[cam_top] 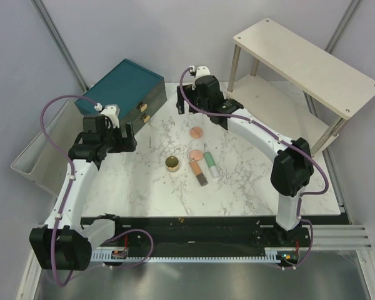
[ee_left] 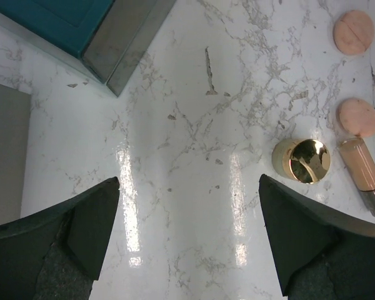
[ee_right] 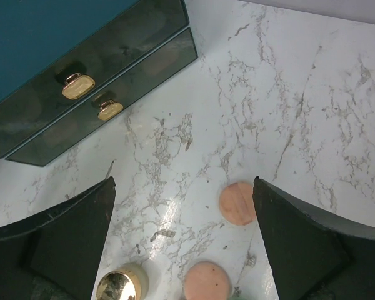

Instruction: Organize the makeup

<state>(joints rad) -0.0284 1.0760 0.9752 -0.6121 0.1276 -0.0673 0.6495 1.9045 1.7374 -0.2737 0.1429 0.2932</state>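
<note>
The right gripper point(ee_right: 182, 200) is held wide open and empty above the marble table point(ee_right: 312, 94). One pink disc point(ee_right: 237, 203) is seen just inside its right finger, so this arm is judged the nearer one. The other pink disc point(ee_right: 206, 281) and the gold tin point(ee_right: 120, 286) are placed nearer the arms' bases. The left gripper point(ee_left: 187, 187) is open and empty too, with the makeup off to its right. The orange tube point(cam_top: 198, 170) and green tube point(cam_top: 210, 164) are laid side by side, long ways toward the bases. No writing can be read.
</note>
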